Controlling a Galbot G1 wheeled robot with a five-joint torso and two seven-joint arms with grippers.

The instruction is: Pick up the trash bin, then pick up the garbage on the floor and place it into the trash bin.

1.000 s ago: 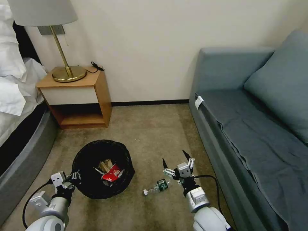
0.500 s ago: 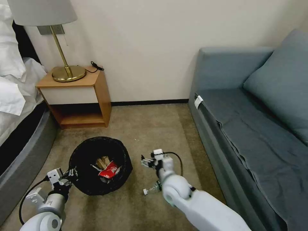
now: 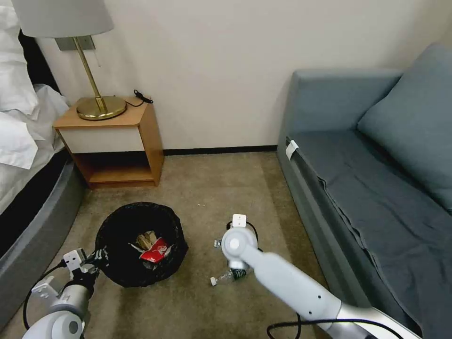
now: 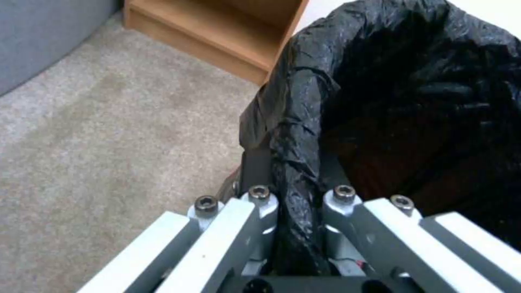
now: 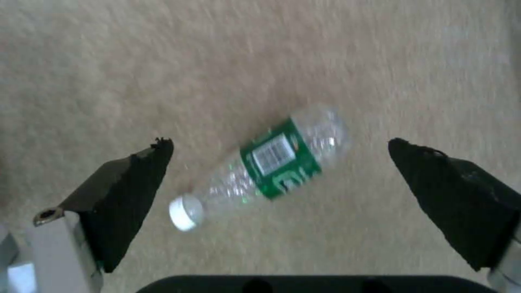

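on the beige carpet floor (image 3: 202, 197), between the trash bin and the grey-blue sofa (image 3: 367, 179), a small clear plastic bottle with a green label and white cap (image 5: 260, 167) is seen lying on its side, cap toward the near left. it is judged to be light, thin-walled and easily crushed, smooth enough to roll or slip; the labelled middle is judged the best place to be gripped, across its width. the right hand (image 5: 279, 179) is held directly above it, spread wide, one black fingertip (image 5: 138, 175) on each side of the bottle and apart from it. the round trash bin lined with crinkled black plastic (image 3: 139, 245) is gripped at its near-left rim by the clenched left hand (image 4: 296, 195); a red-and-white packet (image 3: 153, 249) is seen inside.
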